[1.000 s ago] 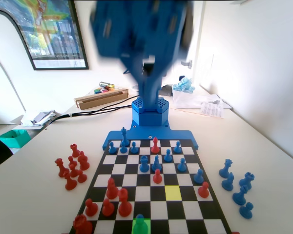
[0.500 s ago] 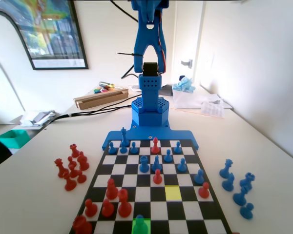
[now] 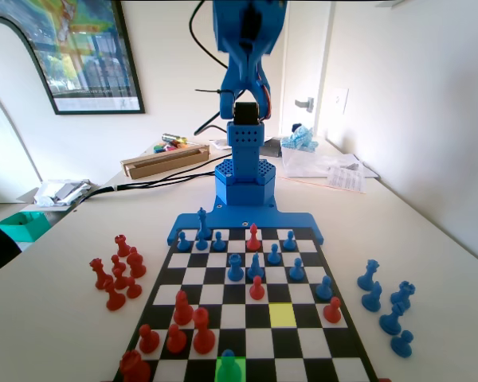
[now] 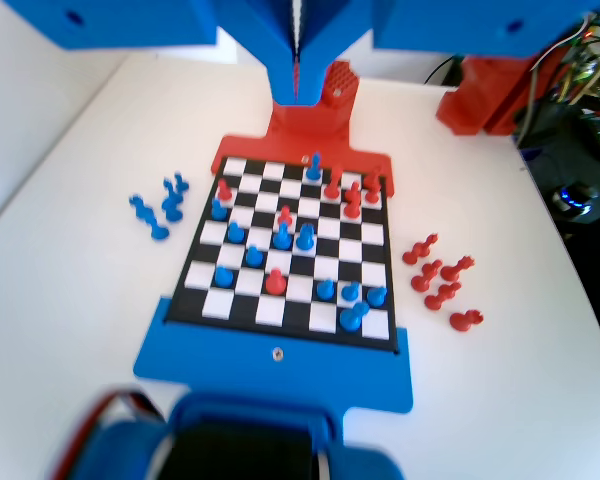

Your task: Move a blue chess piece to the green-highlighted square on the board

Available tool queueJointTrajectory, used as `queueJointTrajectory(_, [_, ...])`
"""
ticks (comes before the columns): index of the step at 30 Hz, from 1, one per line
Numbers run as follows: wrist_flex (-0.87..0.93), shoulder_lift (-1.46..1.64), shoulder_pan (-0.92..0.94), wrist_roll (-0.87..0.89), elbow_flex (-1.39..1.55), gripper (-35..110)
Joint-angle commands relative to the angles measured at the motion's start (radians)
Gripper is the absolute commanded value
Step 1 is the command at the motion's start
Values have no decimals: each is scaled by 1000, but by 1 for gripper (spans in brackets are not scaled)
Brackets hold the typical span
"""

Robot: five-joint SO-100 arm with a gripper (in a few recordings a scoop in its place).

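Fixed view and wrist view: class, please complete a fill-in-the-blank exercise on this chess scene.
1. The blue pawn stands on the ____-highlighted square.
2. The captured pieces left of the board in the fixed view are ____.
3. The pincer hangs raised above the board, its jaws ____.

Missing words: green; red; shut

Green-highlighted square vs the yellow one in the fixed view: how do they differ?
The green-highlighted square lies in the board's nearest row, at the picture's bottom edge; the yellow square lies two rows further in and two columns to the right. The green one has a blue chess piece standing on it; the yellow one is bare. Both are single tinted squares, the same size as their neighbours.
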Motion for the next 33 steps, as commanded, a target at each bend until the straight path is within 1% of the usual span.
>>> queueJointTrajectory(1, [-11, 121, -11, -29, 104, 1])
queueJointTrajectory(10, [-147, 247, -37, -14, 298, 1])
queueJointTrajectory(14, [-198, 278, -34, -6, 316, 1])
queueJointTrajectory(33, [-256, 529, -12, -3, 322, 2])
